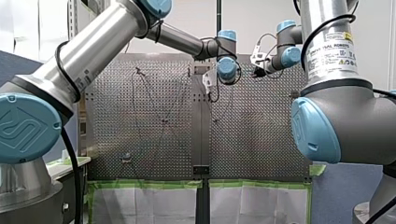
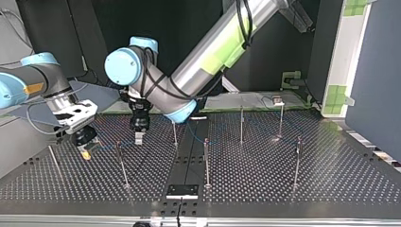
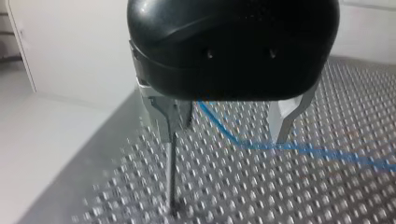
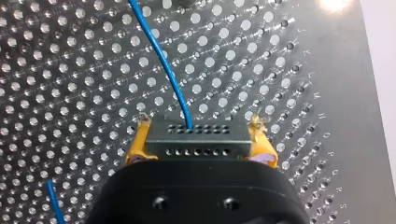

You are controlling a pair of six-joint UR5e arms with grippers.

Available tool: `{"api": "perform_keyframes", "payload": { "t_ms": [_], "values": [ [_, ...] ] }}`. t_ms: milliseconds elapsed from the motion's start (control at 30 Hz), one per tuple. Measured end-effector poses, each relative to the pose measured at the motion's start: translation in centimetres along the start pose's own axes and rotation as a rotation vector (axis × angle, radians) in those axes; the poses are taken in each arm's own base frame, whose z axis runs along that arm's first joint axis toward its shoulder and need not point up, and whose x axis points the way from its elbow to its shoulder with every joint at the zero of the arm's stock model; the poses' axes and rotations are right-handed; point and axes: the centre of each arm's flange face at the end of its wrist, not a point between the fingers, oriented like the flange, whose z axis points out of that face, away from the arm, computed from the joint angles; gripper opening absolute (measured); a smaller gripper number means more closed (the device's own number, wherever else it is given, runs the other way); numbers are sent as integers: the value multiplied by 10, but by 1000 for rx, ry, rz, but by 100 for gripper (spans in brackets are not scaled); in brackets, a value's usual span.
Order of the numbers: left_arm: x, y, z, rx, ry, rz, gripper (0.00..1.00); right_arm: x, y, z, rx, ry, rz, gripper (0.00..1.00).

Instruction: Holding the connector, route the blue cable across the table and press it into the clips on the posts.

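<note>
Dark connector [image 4: 201,138] clamped by its ends between yellow pads [image 4: 137,144] of my right tool [image 4: 200,128], long axis crosswise, low over surface [image 4: 70,93] at top view's left, blue cable [image 4: 161,56] exiting ahead; my left tool [image 3: 229,126] wide open, empty, straddling cable by a post [image 3: 172,172].

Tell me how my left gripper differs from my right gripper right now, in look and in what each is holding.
My left gripper has bare metal fingers; my right gripper has yellow pads. My left gripper stands open and holds nothing, with the blue cable passing loose beneath it; my right gripper is shut on the connector, from which that cable leads. Both have black bodies and hang over the perforated table.
</note>
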Motion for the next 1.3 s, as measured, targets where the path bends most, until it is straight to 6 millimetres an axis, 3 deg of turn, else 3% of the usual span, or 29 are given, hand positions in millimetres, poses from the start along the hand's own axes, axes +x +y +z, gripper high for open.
{"api": "perform_keyframes", "payload": {
  "t_ms": [400, 1000, 1300],
  "values": [
    [-9, -8, -38, 26, -7, -17, 100, -1, -1, 0, 2, -2, 3, 0],
    [-55, -8, -91, 48, -126, -155, 100, -3, -6, 1, 8, -7, 1, 0],
    [-75, 2, -113, 23, -190, -216, 100, -5, -10, 2, 14, -12, 1, 0]
  ]
}}
